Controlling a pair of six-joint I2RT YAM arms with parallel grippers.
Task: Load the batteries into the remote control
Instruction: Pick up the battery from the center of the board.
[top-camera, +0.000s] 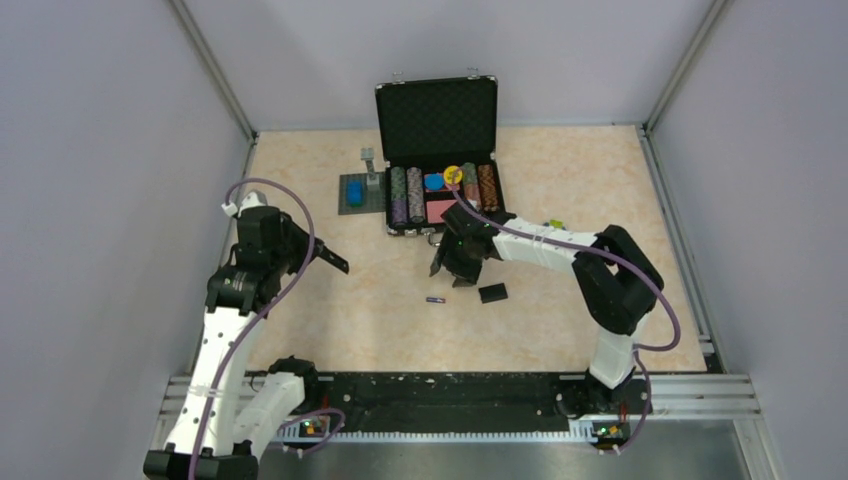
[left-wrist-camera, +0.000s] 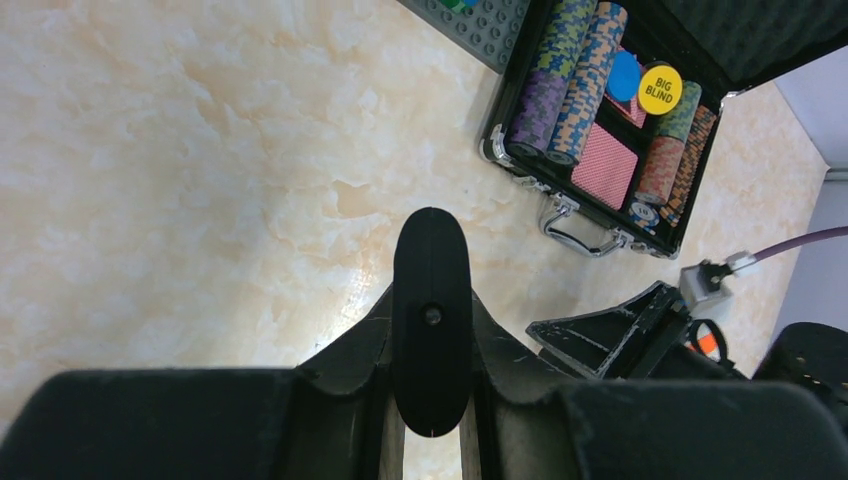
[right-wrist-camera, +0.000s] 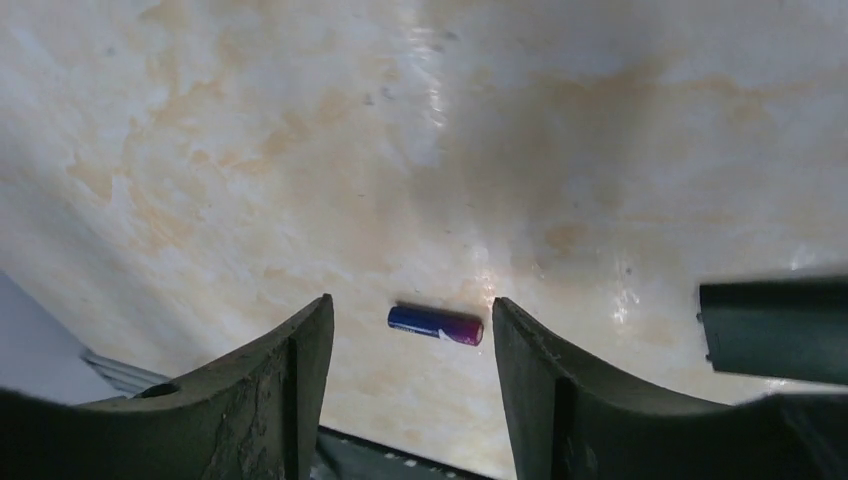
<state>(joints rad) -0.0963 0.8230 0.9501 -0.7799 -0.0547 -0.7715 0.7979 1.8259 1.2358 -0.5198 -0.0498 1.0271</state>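
Right now I see one slim, dark purple-blue cylindrical battery (right-wrist-camera: 436, 325) lying flat on the tabletop. It is roughly midway between the left and right edges and somewhat nearer the near edge than the far one. My right gripper (right-wrist-camera: 410, 308) hangs over it with its two black fingers spread wide. In the right wrist view the battery shows in the gap between them and touches neither.

Just beside the battery, toward the right edge, a small flat black rectangular cover piece (top-camera: 492, 293) lies on the surface, apart from it.

The slim, flat black remote control (left-wrist-camera: 430, 250) is off the table, clamped between the fingers of my left gripper (left-wrist-camera: 432, 335) near the left edge. Its rounded end sticks out past the fingertips. The side facing the wrist camera is plain, with one small hole.

At the middle of the far edge stands an open black poker chip case (top-camera: 437, 118), lid upright. Inside it are rows of striped chips, a yellow disc and a pink card deck. Just beside its left side lies a grey studded baseplate (top-camera: 352, 205) carrying a blue piece.

The tabletop (top-camera: 330, 330) is a glossy beige marbled slab, with glare streaks in the right wrist view. Pale lilac-grey wall panels (top-camera: 100, 150) close the left, far and right edges, and bare aluminium posts (top-camera: 215, 70) rise from the two far corners.
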